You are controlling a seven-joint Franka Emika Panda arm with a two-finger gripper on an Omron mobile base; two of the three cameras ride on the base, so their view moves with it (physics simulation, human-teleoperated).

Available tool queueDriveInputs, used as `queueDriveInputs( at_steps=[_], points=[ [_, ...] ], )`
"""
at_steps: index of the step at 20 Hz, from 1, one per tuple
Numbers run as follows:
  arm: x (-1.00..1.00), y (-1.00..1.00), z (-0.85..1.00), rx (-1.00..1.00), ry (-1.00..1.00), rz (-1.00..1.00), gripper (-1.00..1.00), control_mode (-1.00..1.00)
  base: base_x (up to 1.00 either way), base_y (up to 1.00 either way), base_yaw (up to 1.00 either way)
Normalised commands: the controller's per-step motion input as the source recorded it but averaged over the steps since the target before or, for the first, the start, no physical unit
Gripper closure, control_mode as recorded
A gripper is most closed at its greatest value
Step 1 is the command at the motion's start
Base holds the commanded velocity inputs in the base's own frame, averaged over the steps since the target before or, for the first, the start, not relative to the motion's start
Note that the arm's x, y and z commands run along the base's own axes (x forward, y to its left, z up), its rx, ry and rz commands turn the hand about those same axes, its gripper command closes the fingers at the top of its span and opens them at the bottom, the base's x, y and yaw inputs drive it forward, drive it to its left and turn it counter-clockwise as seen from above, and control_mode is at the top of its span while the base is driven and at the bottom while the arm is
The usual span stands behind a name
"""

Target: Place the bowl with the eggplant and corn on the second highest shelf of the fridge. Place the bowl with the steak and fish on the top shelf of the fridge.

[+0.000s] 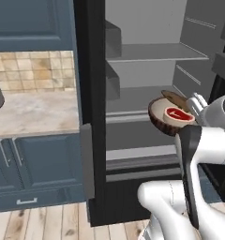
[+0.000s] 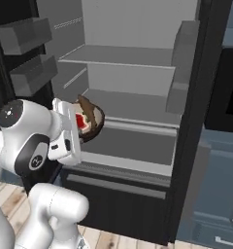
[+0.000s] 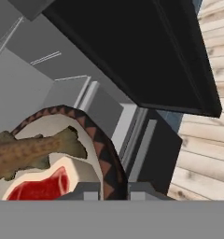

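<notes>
Nearest item: two-finger gripper [image 3: 115,190], jaws closed tight on the rim of a round brown bowl with a red-triangle border and pale inside [image 3: 107,161].

Contents of bowl: flat red steak with a whitish fat edge [image 3: 41,184]; speckled brown-tan fish [image 3: 30,149] lying across it and jutting over the rim.

Position: bowl is held tilted in front of the open tall black fridge [image 1: 88,93], roughly level with a middle grey shelf [image 2: 133,104] and outside the cavity, as the base views show it.

Destination: top shelf of the fridge, a light-grey slab [image 1: 156,51], above the bowl and bare.

Step in hand, as judged: carrying the steak-and-fish bowl toward the fridge.

Next move calls for: raising the bowl above the upper slab's front edge, levelling it so the fish does not slide out, advancing inward, then setting down.
</notes>
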Motion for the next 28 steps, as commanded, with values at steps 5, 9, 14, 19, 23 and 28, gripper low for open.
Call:
queueDriveInputs(
  at_steps=[5,9,14,19,23,28],
  points=[
    [0.0,0.0,0.0,0.0,0.0,0.0,1.0,1.0,0.75,-0.24,0.0],
    [0.0,0.0,0.0,0.0,0.0,0.0,1.0,1.0,0.58,-0.22,0.0],
    [-0.35,-0.12,0.43,0.07,0.01,0.03,1.0,-1.0,0.0,-0.04,0.0],
    [-0.35,-0.06,0.98,-0.01,-0.2,0.08,1.0,-1.0,0.0,0.0,0.0],
    [0.18,-0.04,0.95,-0.05,-0.19,0.0,1.0,-1.0,0.0,0.0,0.0],
    [0.97,-0.2,0.37,-0.07,-0.01,-0.11,1.0,-1.0,0.0,0.0,0.0]
  ],
)
